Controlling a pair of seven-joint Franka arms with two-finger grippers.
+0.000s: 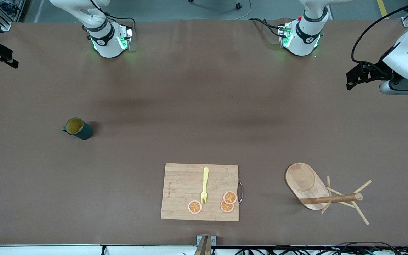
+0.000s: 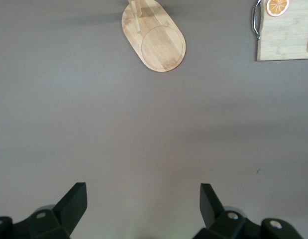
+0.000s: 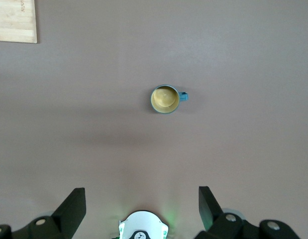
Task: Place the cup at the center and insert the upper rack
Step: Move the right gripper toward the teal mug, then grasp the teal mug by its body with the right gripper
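The cup, dark teal with a yellow inside, stands upright toward the right arm's end of the table. In the right wrist view the cup sits well below the open, empty right gripper, which hangs high over its own arm's base. The upper rack, a wooden mug tree, stands upright toward the left arm's end, its post and pegs pointing up from the oval base. The left gripper hangs open and empty, high over bare table, with the upper rack's base far below.
A bamboo cutting board lies near the front camera's edge at mid-table. On it are a yellow fork and three orange slices. The board's corner shows in the left wrist view. Both arm bases stand along the table's back edge.
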